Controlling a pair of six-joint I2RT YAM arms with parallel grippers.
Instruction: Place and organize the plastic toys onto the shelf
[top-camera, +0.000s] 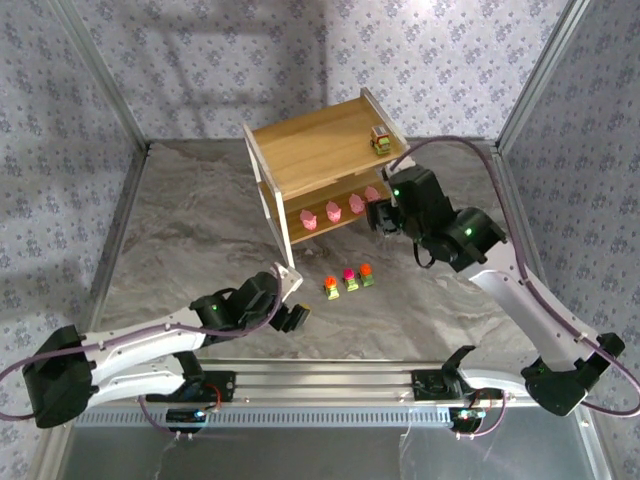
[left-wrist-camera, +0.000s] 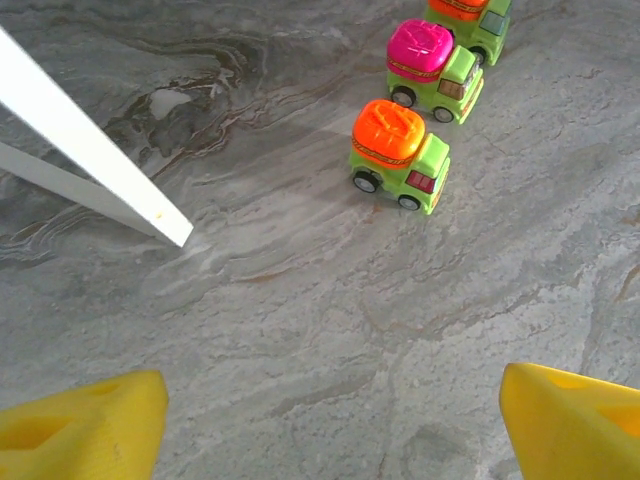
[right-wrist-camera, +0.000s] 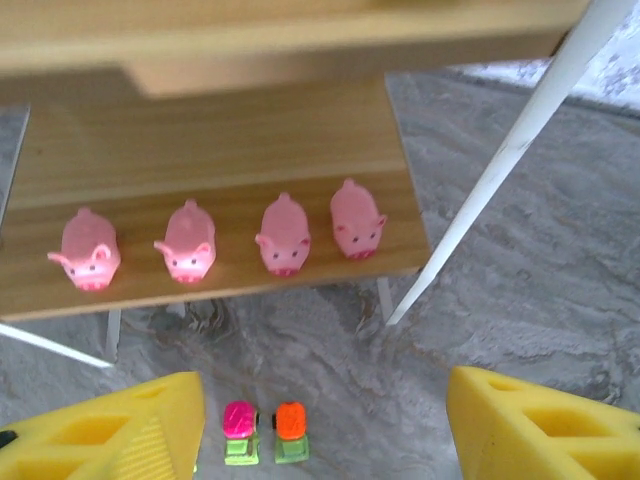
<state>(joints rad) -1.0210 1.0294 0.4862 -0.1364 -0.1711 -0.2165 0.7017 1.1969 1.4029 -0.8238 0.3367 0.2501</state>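
The wooden shelf (top-camera: 310, 150) stands at the back middle of the table. One yellow-green truck with a brown top (top-camera: 380, 140) sits on its upper tier. Several pink pigs stand in a row on the lower tier (right-wrist-camera: 200, 170), from the leftmost (right-wrist-camera: 88, 250) to the rightmost (right-wrist-camera: 358, 220). Three trucks stand on the table in front: orange top (left-wrist-camera: 400, 155), magenta top (left-wrist-camera: 435, 65), and another orange top (left-wrist-camera: 470, 15). My left gripper (left-wrist-camera: 330, 430) hovers open over bare table short of them. My right gripper (right-wrist-camera: 325, 430) is open and empty in front of the lower tier.
A white shelf leg (left-wrist-camera: 90, 150) slants down to the table left of the trucks. Another white leg (right-wrist-camera: 500, 170) runs along the shelf's right side near my right gripper. Patterned walls (top-camera: 60, 150) enclose the marbled table (top-camera: 180, 220).
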